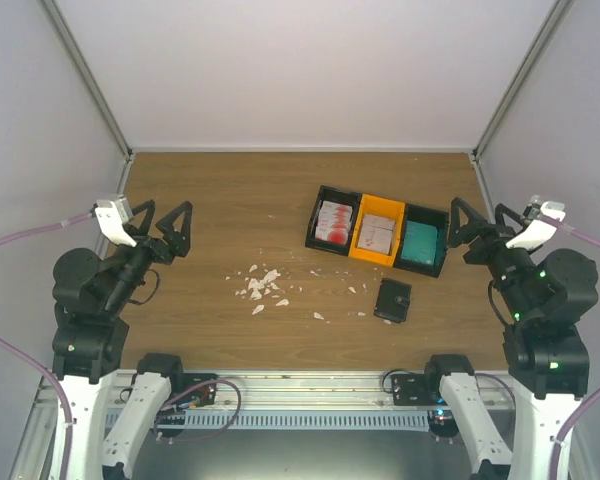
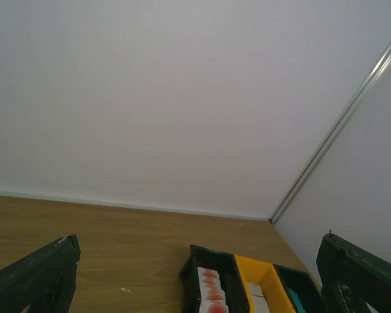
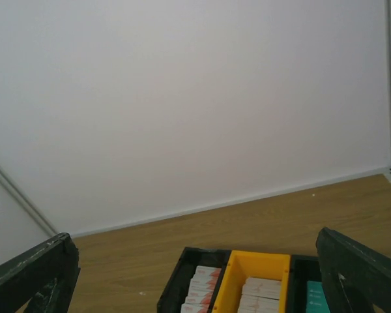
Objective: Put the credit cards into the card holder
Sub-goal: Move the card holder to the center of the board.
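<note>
Both arms are sitting folded at the near edge of the wooden table (image 1: 230, 200), with the left gripper (image 1: 166, 222) and right gripper (image 1: 477, 226) each hanging wide open and holding nothing. Toward the far right, the credit cards (image 1: 335, 222) are lying sorted in a row of bins (image 1: 379, 201). The black card holder (image 1: 392, 299) is lying just in front of them, and white crumbs (image 1: 260, 285) are lying scattered mid-table.

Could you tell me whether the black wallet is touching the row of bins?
Apart. The top view shows bare wood between the wallet and the bins.
</note>
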